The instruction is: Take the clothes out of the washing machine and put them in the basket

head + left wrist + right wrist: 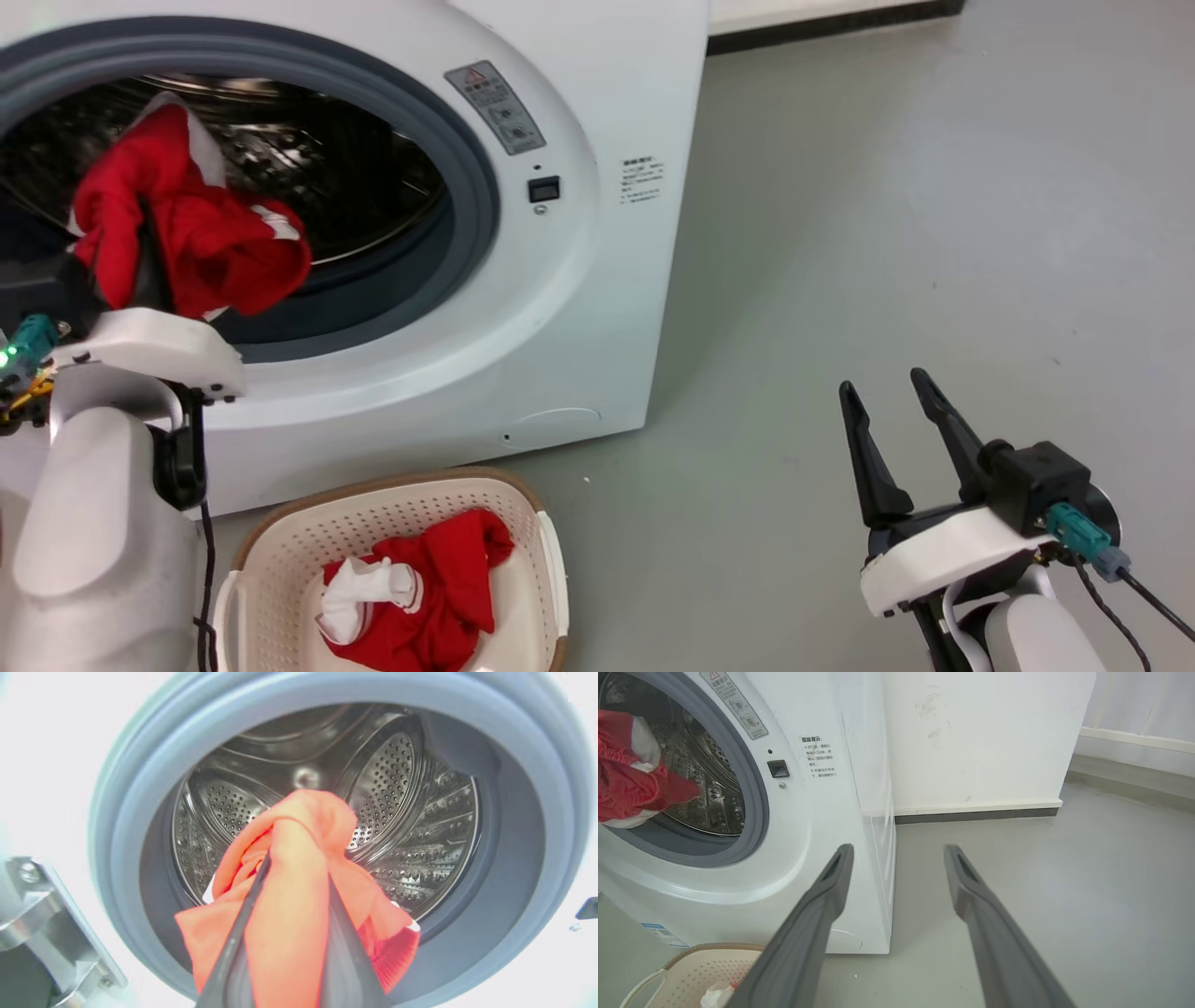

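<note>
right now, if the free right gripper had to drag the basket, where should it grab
Probably the white handle on the basket's right end, reached from the right across the floor. It stands out as a thin loop that the open right gripper could close over.

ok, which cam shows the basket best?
Head view: the basket sits nearly whole in front of the washing machine, with a red-and-white garment inside. Right wrist view catches a rim corner and one handle at its lower left. Left wrist view faces the drum.
</note>
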{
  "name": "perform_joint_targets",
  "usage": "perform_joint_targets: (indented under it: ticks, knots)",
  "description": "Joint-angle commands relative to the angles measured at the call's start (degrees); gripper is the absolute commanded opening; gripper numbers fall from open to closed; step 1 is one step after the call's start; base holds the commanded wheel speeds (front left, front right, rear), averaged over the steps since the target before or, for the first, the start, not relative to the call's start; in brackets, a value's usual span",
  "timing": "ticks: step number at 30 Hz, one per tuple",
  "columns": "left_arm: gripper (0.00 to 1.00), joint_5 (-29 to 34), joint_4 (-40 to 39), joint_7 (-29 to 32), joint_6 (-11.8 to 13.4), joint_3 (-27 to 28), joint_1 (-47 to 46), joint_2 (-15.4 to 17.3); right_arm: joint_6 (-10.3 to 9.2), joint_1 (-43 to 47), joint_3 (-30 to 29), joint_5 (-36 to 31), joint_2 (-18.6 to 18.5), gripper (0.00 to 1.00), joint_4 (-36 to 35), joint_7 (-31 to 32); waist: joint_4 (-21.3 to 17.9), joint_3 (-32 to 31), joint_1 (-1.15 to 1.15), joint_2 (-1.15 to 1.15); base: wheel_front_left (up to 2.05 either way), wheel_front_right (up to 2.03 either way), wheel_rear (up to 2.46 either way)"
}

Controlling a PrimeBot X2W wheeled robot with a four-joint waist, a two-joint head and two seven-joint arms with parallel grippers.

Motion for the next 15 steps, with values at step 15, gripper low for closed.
perform_joint_targets:
  ticks: [15]
  knots:
    - [0.0,0.4,-26.65,5.44,2.48,-4.33,18.62,-4.55,-0.04,5.3,-1.15,-1.71,0.11,1.0,-4.86,3.35,7.14,-4.63,0.02,0.0,0.0,0.0,0.0]
